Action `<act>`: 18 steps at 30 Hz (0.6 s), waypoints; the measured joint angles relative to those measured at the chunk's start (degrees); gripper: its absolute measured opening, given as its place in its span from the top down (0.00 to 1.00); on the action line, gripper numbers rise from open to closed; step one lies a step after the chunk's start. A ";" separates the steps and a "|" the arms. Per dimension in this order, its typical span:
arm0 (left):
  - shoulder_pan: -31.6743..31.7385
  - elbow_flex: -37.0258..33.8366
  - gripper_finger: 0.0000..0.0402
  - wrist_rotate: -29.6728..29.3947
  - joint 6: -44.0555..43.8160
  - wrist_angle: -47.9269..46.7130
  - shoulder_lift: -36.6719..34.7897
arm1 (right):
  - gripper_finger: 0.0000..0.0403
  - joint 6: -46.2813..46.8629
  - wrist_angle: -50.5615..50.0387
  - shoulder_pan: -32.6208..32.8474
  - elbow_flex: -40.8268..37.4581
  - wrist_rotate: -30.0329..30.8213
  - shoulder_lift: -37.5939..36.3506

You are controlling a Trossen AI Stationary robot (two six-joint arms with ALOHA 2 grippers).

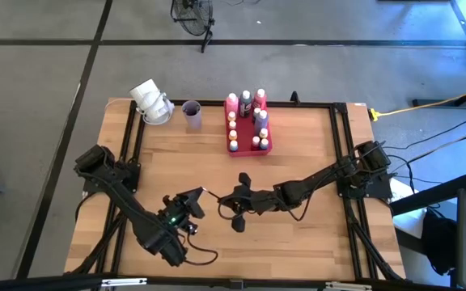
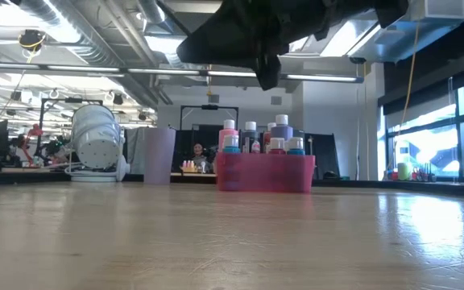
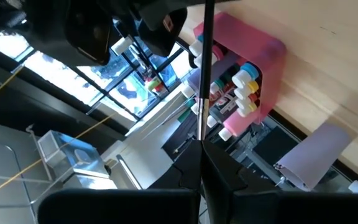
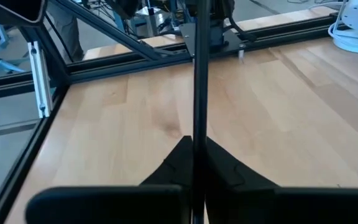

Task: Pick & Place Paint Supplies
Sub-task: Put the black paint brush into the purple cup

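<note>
Now, line by line, what the table holds:

Left gripper [image 1: 196, 196]: clenched on a thin dark paintbrush [image 3: 205, 74]; in the left wrist view the shaft rises straight from between its two closed fingers [image 3: 166, 171].

Right gripper [image 1: 230, 196]: also clenched, and in the right wrist view a thin dark rod [image 4: 199, 81] stands up from between its closed fingers [image 4: 229, 168]. (It looks like the same brush, though I cannot tell for sure.)

Where the two meet: over the bare wood near the middle of the table [image 1: 314, 234], nearer its front edge, tips facing each other and close together, above the surface.

Brush ends: hidden by the fingers in both wrist views.

Paint bottles [image 1: 246, 100]: standing upright in a pink-red tray [image 1: 269, 147] at the back of the table, well apart from both grippers. Light caps show from above; pink, blue and yellow bottles can be made out.

Cup [image 1: 192, 115]: lilac, upright, just beside the tray on its left.

White object [image 1: 151, 102]: rounded, near the back left corner, next to the cup.

Low view: the tray [image 2: 264, 174] sits far across the wood with bottle caps [image 2: 280, 120] above its rim, and a dark arm [image 2: 264, 32] hangs overhead.
</note>
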 joint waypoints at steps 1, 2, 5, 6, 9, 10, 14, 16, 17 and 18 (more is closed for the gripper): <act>-0.08 0.00 1.00 0.04 0.00 -0.05 0.00 | 0.96 -0.08 -0.12 0.00 0.00 -0.21 0.00; -0.09 0.00 1.00 0.08 0.00 -0.02 0.00 | 0.96 -0.17 -0.11 0.00 0.00 -0.28 0.00; -0.02 0.00 1.00 0.19 -0.48 -0.02 0.00 | 0.96 -0.08 -0.16 0.00 0.00 -0.18 0.00; -0.02 0.00 1.00 0.21 -1.19 -0.07 0.00 | 0.96 -0.20 -0.20 0.00 0.00 -0.05 0.00; -0.02 0.00 1.00 0.88 -4.01 -0.01 0.00 | 0.96 -0.20 -0.39 0.04 0.00 0.44 0.00; -0.02 0.00 1.00 0.95 -4.31 -0.05 0.00 | 0.96 -0.22 -0.41 0.04 0.00 0.42 0.00; -0.43 0.00 1.00 0.97 -3.80 -0.03 0.00 | 0.96 -0.23 -0.41 0.04 0.00 0.42 0.00; -0.90 0.00 1.00 0.97 -1.94 0.01 0.00 | 0.96 -0.26 -0.37 0.07 0.00 0.41 0.00; -1.20 0.00 1.00 0.98 -1.37 0.16 0.00 | 0.96 -0.34 -0.37 0.07 0.00 0.39 0.00; -1.44 0.01 1.00 1.00 -1.06 0.39 0.00 | 0.96 -0.44 -0.37 0.07 0.00 0.33 0.00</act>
